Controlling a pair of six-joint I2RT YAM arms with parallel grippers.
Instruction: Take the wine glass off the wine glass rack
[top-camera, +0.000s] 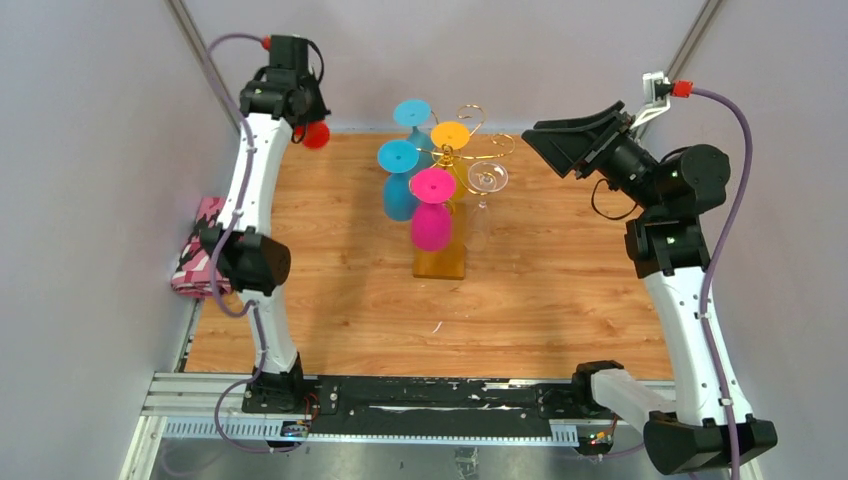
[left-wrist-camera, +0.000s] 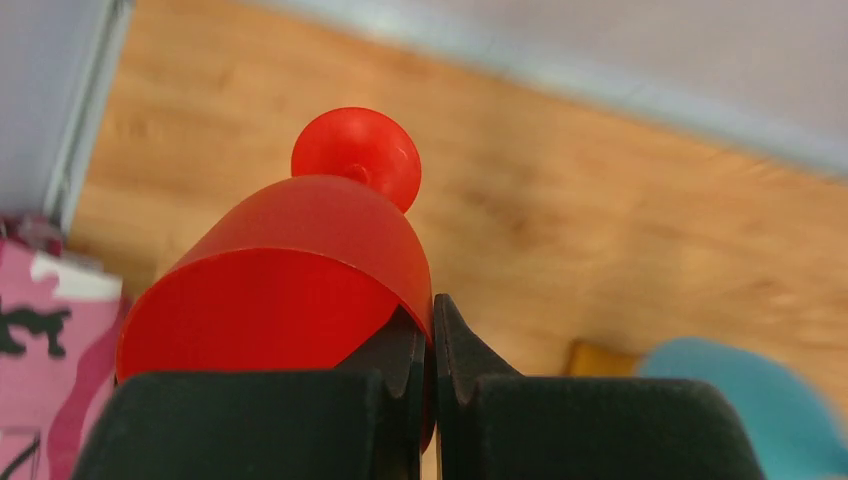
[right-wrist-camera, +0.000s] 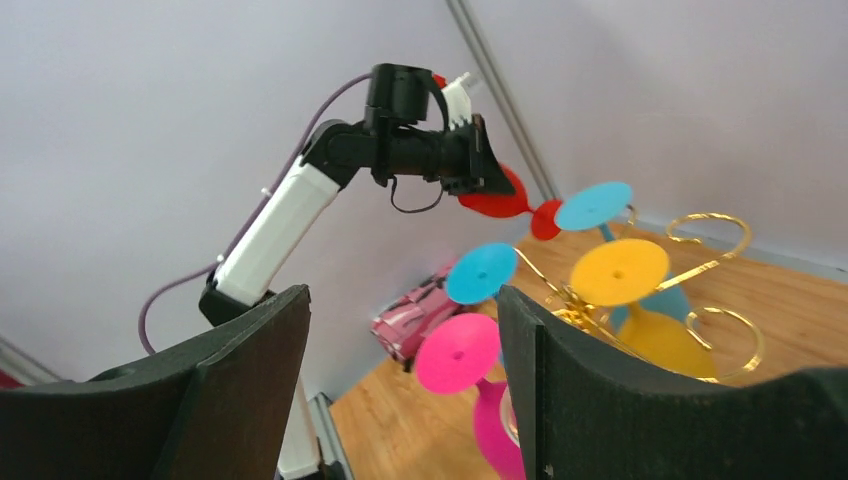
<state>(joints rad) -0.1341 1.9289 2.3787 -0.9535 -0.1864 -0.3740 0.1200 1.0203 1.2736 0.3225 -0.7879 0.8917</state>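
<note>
Had red glass (left-wrist-camera: 300, 270) clamped at rim in left gripper (left-wrist-camera: 428, 350), well left of rack (top-camera: 440, 262), already off it. Saw right gripper (right-wrist-camera: 400, 335) jaws wide apart, empty, right of rack. Looked like carry-away step; next probably needed gentle set-down clear of rack.

The left hand (left-wrist-camera: 428, 335) covers the near rim of the red glass (left-wrist-camera: 300, 270). To its right a blue glass (left-wrist-camera: 745, 400) is blurred and cut by the frame; to its left a pink cloth (left-wrist-camera: 45, 330) is cropped. Between the fingers of the right hand (right-wrist-camera: 400, 300), the pink glass (right-wrist-camera: 470, 370) runs off the bottom edge.
</note>
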